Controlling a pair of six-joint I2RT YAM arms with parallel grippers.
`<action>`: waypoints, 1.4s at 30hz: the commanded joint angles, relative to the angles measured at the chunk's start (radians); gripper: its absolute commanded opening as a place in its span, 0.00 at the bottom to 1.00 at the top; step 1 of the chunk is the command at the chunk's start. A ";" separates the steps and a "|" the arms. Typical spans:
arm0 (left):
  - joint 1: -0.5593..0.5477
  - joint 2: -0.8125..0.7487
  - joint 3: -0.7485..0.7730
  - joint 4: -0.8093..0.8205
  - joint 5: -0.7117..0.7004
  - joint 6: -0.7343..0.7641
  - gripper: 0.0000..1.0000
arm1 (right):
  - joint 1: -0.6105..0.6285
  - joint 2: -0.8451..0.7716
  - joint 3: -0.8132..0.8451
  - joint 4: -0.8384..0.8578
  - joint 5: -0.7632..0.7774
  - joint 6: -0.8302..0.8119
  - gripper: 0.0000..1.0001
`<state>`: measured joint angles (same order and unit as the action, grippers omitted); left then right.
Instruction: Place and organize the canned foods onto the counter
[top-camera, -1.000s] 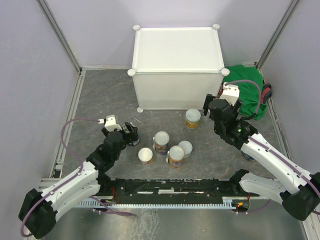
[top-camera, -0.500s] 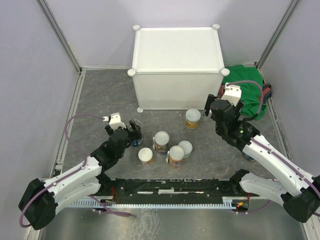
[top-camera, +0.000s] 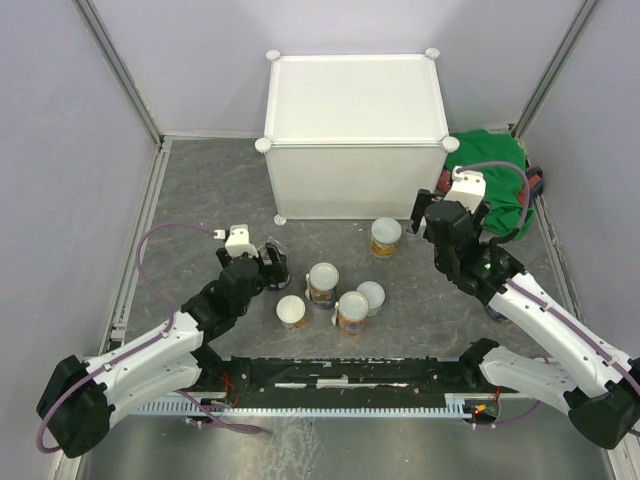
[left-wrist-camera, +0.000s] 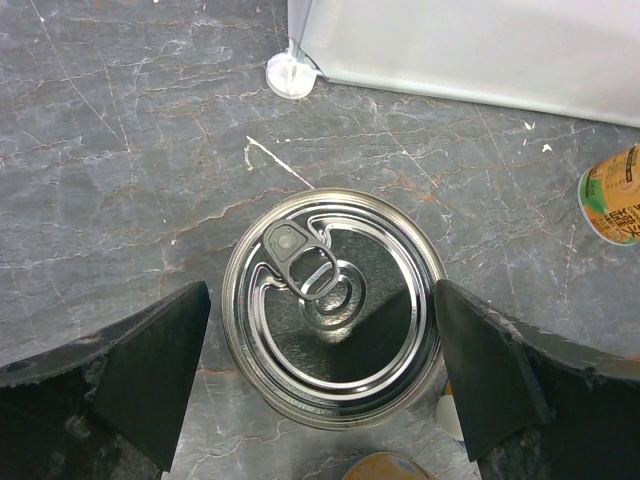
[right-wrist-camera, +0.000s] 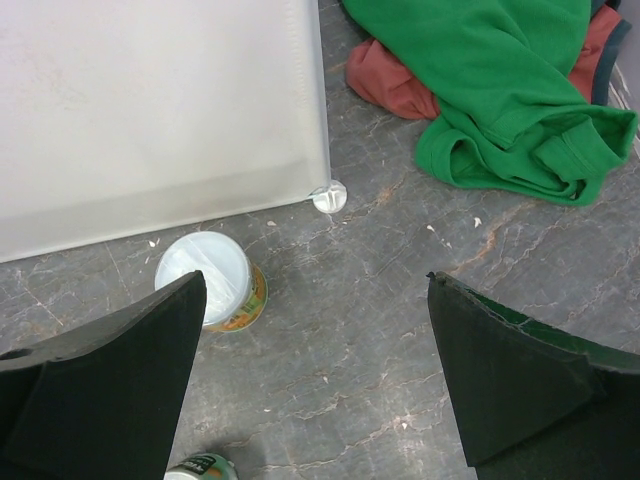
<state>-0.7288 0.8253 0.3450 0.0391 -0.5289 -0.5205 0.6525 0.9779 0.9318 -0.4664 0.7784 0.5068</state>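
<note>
Change: within the last second my left tool (left-wrist-camera: 325, 350) has moved a little to the right. It now sits over the pull-tab can (left-wrist-camera: 335, 335) instead of short of it.
Left tool: jaws wide, with one finger on each side of the can's silver lid. I hold nothing yet.
Pull-tab can: upright on the grey floor, in front of the worktop's front-left foot (left-wrist-camera: 290, 75) and a little back from it.
Right tool (right-wrist-camera: 315, 370): jaws wide and empty, hanging off the worktop's front-right corner. It has hardly shifted.
Orange-labelled can (right-wrist-camera: 210, 280): upright, just in front of the worktop's front wall, near its right foot.
Other cans: four in a cluster (top-camera: 335, 297), further out from the front wall.
Green cloth (right-wrist-camera: 500, 100): heaped to the right of the worktop.
Worktop top: no can is on it, so I judge the task barely begun.
Meaning: the approach looks complete, and closing on the pull-tab can seems the next step.
Risk: the can nearly fills my opening, so an off-centre squeeze could tip it.
</note>
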 joint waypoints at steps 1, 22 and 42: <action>-0.009 -0.009 0.041 -0.038 0.064 0.048 0.99 | 0.003 -0.031 0.042 0.000 -0.007 -0.006 0.99; -0.009 -0.091 0.079 -0.098 0.179 0.038 0.99 | 0.003 -0.074 0.045 -0.038 -0.016 -0.007 0.99; -0.011 0.075 0.090 -0.034 0.133 0.048 0.99 | 0.002 -0.087 0.018 -0.026 -0.005 -0.015 0.99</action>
<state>-0.7330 0.8776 0.4084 -0.0677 -0.3683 -0.4938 0.6525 0.8902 0.9321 -0.5171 0.7605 0.5064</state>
